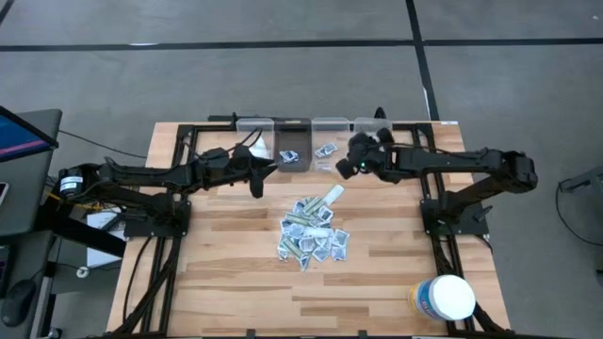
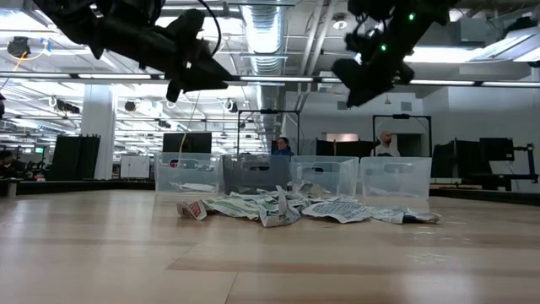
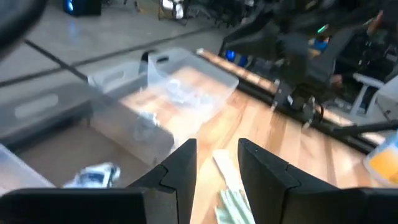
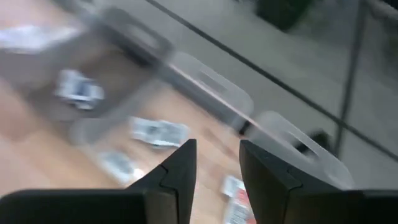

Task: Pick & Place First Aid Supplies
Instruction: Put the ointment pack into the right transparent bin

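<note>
The pale wooden bench [image 1: 236, 273] carries a black frame and two dark jointed arms reaching in from its two sides. The left arm lies stretched out level above the bench, its left pincer [image 1: 256, 184] raised just beside the row of clear plastic bins [image 1: 311, 127] at the far edge. In the left wrist view its two dark fingers [image 3: 180, 171] stand spread with a clear gap between them, holding nothing. The right arm reaches across from the other side, its right pincer [image 1: 350, 168] high above the bench next to the bins; its fingers [image 4: 264, 171] are likewise parted and empty. A large white round tub with a yellow label [image 1: 445, 298] stands at the near right corner. The first aid supplies, small flat white-grey paper packets [image 1: 311, 231], lie heaped mid-bench between the two arms, with a few more packets inside the bins [image 1: 325, 150].
</note>
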